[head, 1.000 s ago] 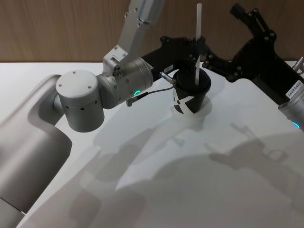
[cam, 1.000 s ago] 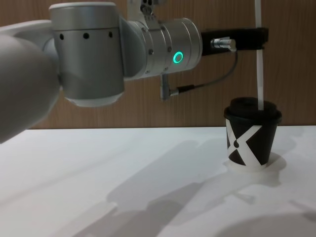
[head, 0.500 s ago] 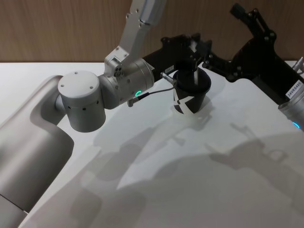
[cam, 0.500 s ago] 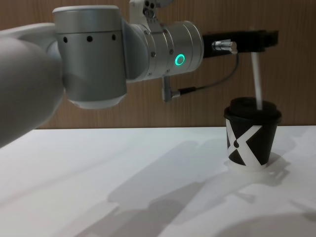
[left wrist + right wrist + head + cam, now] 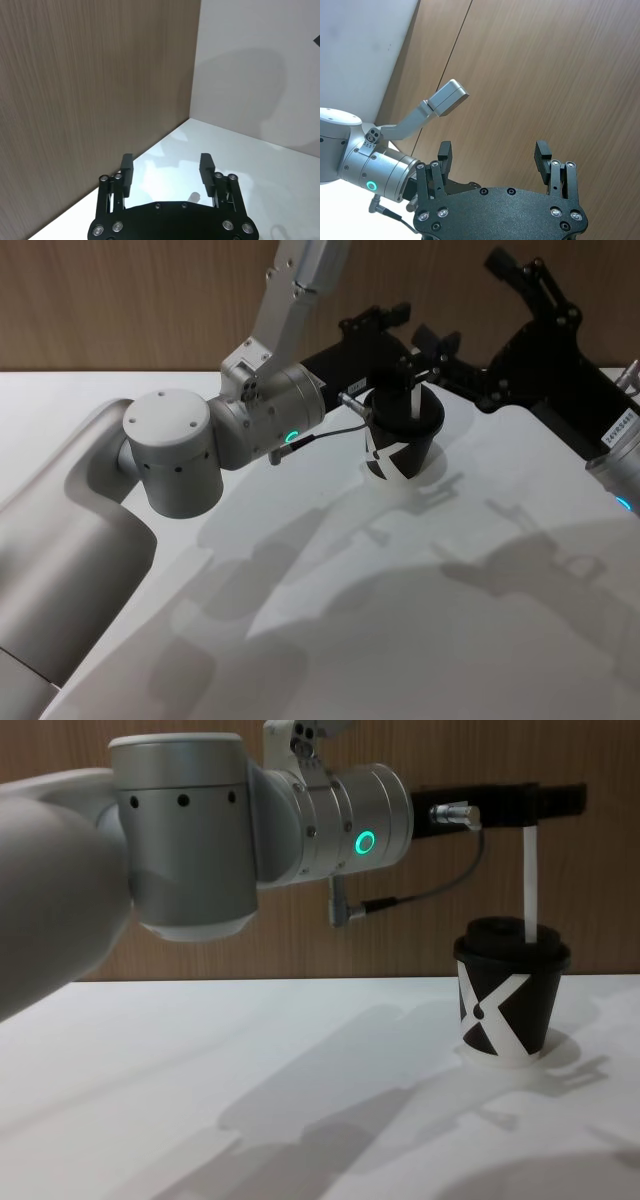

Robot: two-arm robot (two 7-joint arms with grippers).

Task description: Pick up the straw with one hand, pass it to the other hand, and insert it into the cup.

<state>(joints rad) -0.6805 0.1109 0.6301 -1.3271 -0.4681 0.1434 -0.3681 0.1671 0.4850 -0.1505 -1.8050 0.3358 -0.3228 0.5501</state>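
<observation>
Where the head view looks down on the white table [image 5: 330, 620], the left gripper [image 5: 420, 328] sits directly above the cup [image 5: 400, 435], fingers spread wide and holding nothing. One finger [image 5: 385, 316] lies toward the back, the other nearer the front, above the lid. The straw [image 5: 415, 392] stands upright in the lid, only a short white length showing between the spread fingers, touching neither. The right gripper [image 5: 515, 275] hangs just right of the left gripper, above the table's back edge, fingers apart and empty.

Left wrist view: the left gripper [image 5: 166, 171] shows both ribbed pads [image 5: 127, 167] released with a wide gap, nothing between them; the white surface lies beyond.

Right wrist view: the right gripper [image 5: 492, 152] is likewise released, fingertips [image 5: 543, 152] far apart, gripping nothing. The silver left arm [image 5: 375, 167] with its green ring light appears beyond it.

Chest view: the cup [image 5: 510, 1000] stands on the table [image 5: 250, 1100] at right, white X mark facing the camera. The straw [image 5: 531, 885] rises almost vertically from the domed lid, leaning slightly, its top just under the left gripper [image 5: 560, 802], which reaches in horizontally from the silver arm. Contact between straw top and gripper underside cannot be judged here.
</observation>
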